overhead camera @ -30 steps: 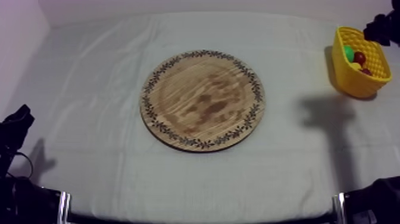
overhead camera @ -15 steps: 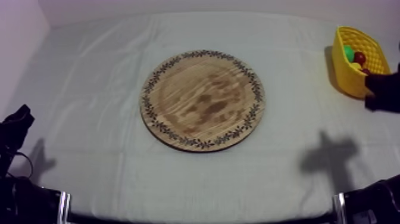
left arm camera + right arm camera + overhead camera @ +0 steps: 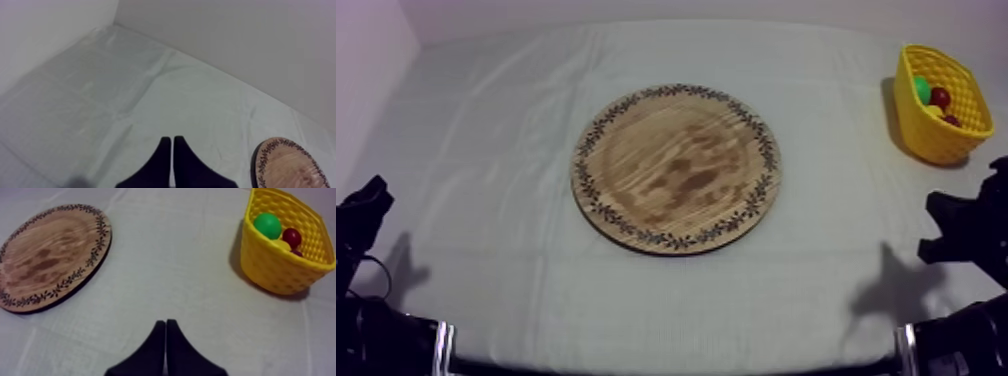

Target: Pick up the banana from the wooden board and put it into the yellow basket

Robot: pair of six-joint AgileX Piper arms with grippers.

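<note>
Right gripper point(image 3: 165, 322): clenched on nothing, fingers together in a narrow wedge, hanging above the cloth point(image 3: 175, 263).

Seen from the right gripper:
- Yellow basket point(image 3: 280, 273) is ahead and off to its right, well apart from the fingertips, standing on the cloth.
- Banana point(image 3: 282, 244) is in that basket. Just a yellow sliver shows, wedged between a green round fruit point(image 3: 267, 225) and a small red fruit point(image 3: 292, 237).
- A darker red piece point(image 3: 298, 253) sits just past the banana against the basket wall. Can't tell what kind it is.
- Round wooden board point(image 3: 47, 258) is ahead and off to its left, lying flat, patterned rim and wood grain in plain sight. It's about as far out as the basket, on the opposite side.

Top view: right arm point(image 3: 964, 228) is at the table's right edge, on the near side of the basket and clear of it, casting a shadow on the cloth beside it.

Left gripper point(image 3: 172, 139): also clenched on nothing, fingers pressed together, over the cloth. The board's rim is ahead and to its right, apart from the fingertips. In the top view, left arm point(image 3: 361, 215) sits low at the near-left corner, well apart from the board.
</note>
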